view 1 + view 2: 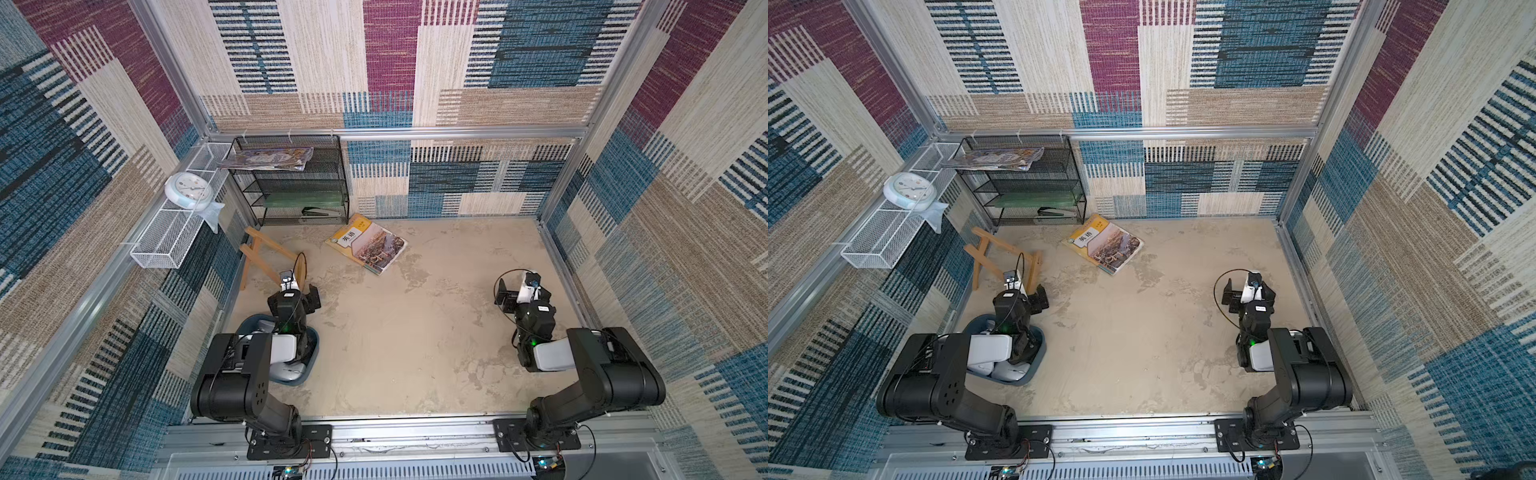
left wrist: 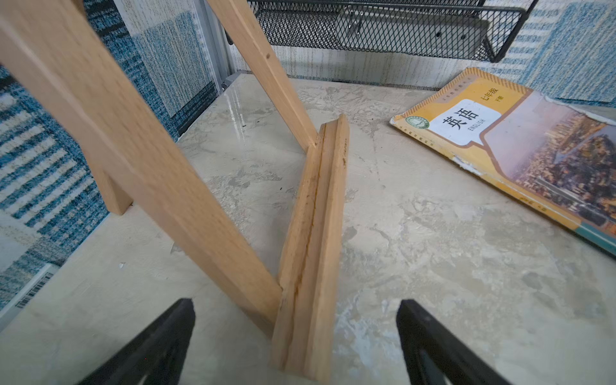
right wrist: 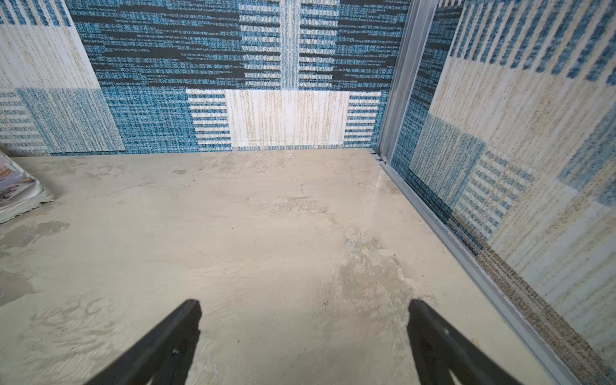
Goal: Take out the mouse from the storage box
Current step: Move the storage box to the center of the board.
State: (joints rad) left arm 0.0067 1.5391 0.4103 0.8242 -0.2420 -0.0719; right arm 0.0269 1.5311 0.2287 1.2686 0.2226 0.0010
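Note:
The dark teal-blue storage box [image 1: 311,360] [image 1: 1039,353] sits at the near left of the floor, mostly hidden under my left arm. Pale grey-white mice show inside it in both top views: one mouse [image 1: 287,372] at the near end, and a mouse [image 1: 1014,371] beside another [image 1: 980,368]. My left gripper [image 1: 300,287] [image 2: 296,305] hangs open beyond the box's far end, facing the wooden easel, with nothing held. Over the bare floor on the right side, my right gripper [image 1: 521,291] [image 3: 304,305] is open and empty. Neither wrist view shows the box or a mouse.
A wooden easel [image 1: 266,253] [image 2: 313,233] stands just ahead of the left gripper. A yellow English textbook [image 1: 368,247] [image 2: 520,146] lies on the floor at the back. A black mesh rack [image 1: 299,183] fills the back left corner; a white wire basket [image 1: 174,237] with a clock [image 1: 187,189] hangs on the left wall.

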